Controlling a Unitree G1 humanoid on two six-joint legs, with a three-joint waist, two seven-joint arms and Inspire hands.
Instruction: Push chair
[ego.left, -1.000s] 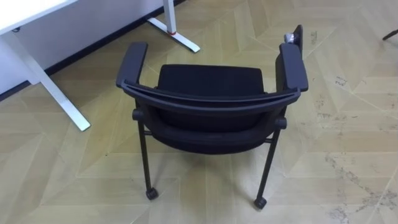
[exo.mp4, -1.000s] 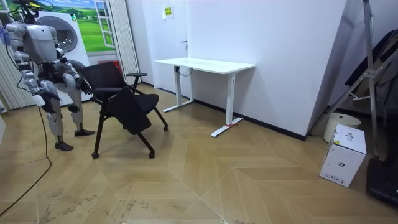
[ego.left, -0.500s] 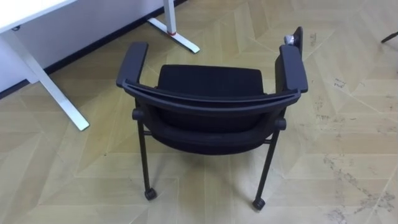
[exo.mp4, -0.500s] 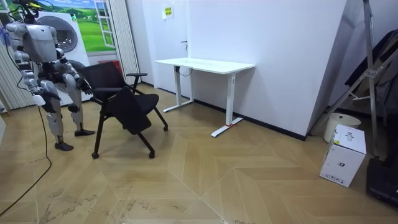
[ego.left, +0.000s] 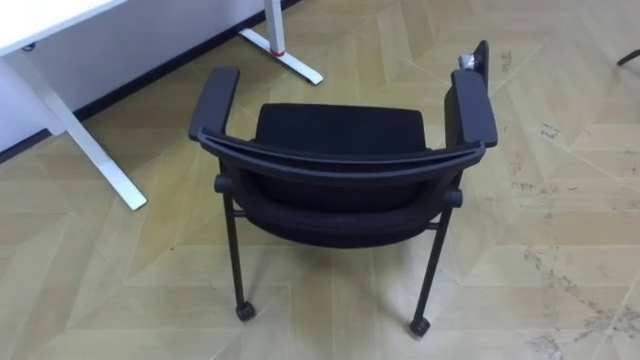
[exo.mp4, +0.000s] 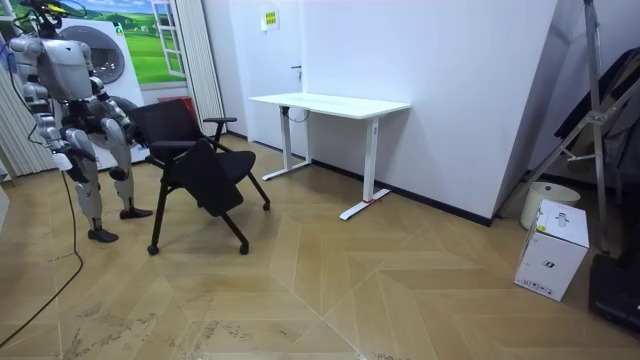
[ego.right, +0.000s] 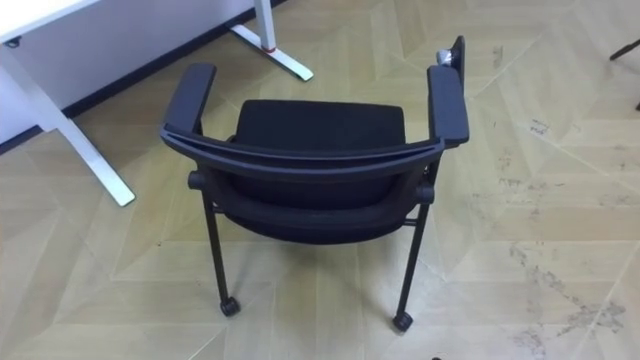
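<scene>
Standing just behind the black chair (ego.left: 340, 185) near the white desk (exo.mp4: 330, 103), left hand (exo.mp4: 128, 134) and right hand (exo.mp4: 63, 157) looking too tiny for telling open or curled.

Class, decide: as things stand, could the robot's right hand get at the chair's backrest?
Probably yes. The robot stands just behind the chair, whose backrest faces it with nothing between. The right hand hangs low beside its body, so it would need raising.
</scene>
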